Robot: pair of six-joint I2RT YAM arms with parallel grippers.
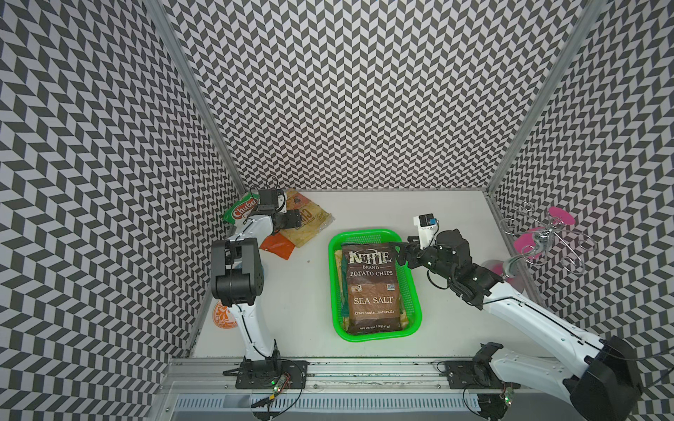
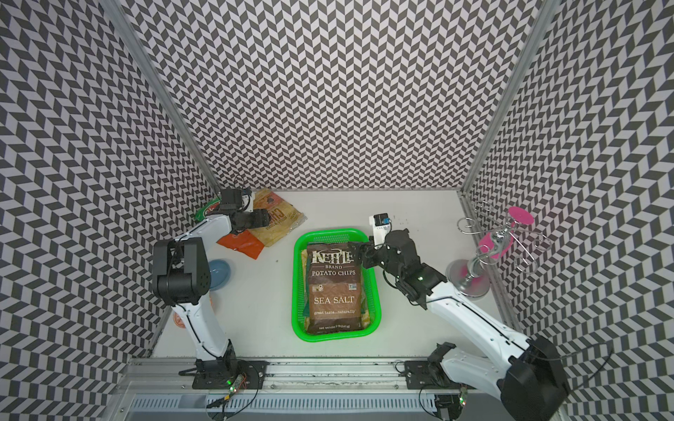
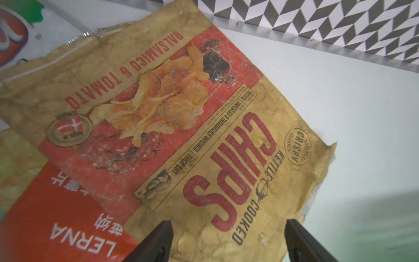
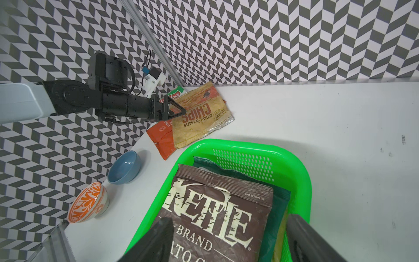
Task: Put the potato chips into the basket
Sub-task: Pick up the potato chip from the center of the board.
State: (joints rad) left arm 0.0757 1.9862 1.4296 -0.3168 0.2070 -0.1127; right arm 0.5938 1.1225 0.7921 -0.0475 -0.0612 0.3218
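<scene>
Left wrist view: our left gripper [image 3: 230, 222], jaws wide & empty, sits over near end of the flat tan crinkly "CHIPS" bag [image 3: 172, 127], long axis slanting away ahead.

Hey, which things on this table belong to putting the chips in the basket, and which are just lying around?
Part of the job: green basket, Kettle bag, dark green bag beneath it, tan CHIPS bag, orange-red bag, Chuba bag.
Just lying about: blue bowl, orange-patterned bowl, chrome stand with pink discs.
</scene>
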